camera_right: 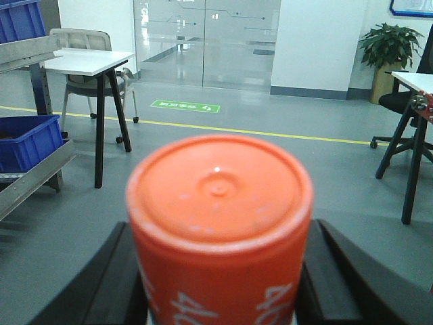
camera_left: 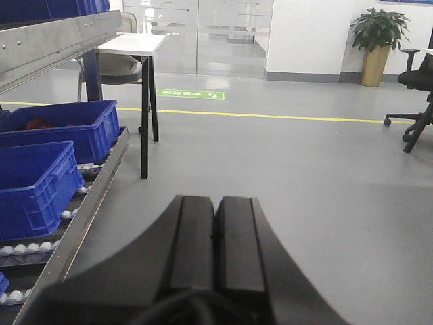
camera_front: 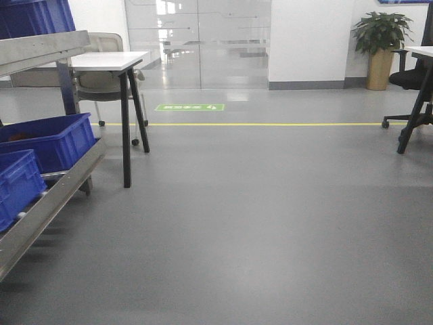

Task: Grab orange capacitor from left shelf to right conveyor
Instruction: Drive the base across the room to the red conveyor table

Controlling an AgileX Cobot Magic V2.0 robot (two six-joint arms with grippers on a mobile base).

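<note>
In the right wrist view my right gripper (camera_right: 220, 271) is shut on the orange capacitor (camera_right: 220, 217), a fat orange cylinder with white print, held between the two black fingers (camera_right: 115, 277) with its round end facing the camera, above the grey floor. In the left wrist view my left gripper (camera_left: 215, 233) is shut and empty, its two black pads pressed together, beside the left shelf (camera_left: 81, 210). The shelf (camera_front: 47, 196) is a sloped metal roller rack at the left. The conveyor is out of view. Neither gripper shows in the front view.
Blue bins (camera_front: 51, 139) sit on the shelf, and they also show in the left wrist view (camera_left: 34, 186). A white table (camera_front: 111, 64) with black legs and a chair stand behind it. A desk, an office chair (camera_front: 413, 81) and a potted plant (camera_front: 380, 47) stand at the right. A yellow floor line (camera_front: 270, 124) crosses ahead.
</note>
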